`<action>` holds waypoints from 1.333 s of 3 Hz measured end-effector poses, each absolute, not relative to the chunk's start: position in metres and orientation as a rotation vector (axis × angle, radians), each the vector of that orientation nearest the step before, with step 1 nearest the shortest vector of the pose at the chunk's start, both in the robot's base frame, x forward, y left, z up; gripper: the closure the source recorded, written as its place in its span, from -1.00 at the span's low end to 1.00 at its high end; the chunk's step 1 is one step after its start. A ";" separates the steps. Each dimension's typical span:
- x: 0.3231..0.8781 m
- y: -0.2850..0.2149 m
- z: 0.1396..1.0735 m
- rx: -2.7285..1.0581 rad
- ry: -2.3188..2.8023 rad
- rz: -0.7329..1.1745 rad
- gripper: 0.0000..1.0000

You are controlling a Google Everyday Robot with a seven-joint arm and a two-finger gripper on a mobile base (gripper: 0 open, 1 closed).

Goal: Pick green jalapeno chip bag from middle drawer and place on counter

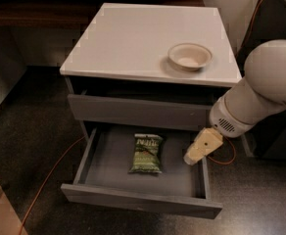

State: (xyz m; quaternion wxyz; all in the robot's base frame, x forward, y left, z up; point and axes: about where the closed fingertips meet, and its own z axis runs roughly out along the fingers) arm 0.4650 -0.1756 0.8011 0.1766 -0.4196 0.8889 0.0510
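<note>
The green jalapeno chip bag [146, 153] lies flat on the dark floor of the open middle drawer [133, 197], near its centre, white lettering toward the back. My gripper [201, 147] is a cream wedge on the end of the white arm [260, 92]. It hangs over the right side of the drawer, to the right of the bag and apart from it. It holds nothing that I can see. The white counter [133, 38] tops the grey cabinet above.
A cream bowl [190, 56] stands on the counter near its front right corner. The upper grey drawer is partly open above the open drawer. An orange cable [45, 180] runs across the dark floor at the left.
</note>
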 end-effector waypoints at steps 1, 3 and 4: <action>0.481 -0.161 0.774 -1.127 2.530 0.095 -1.00; 0.486 -0.167 0.763 -1.032 2.576 0.106 -1.00; 0.501 -0.167 0.738 -0.877 2.618 0.166 -1.00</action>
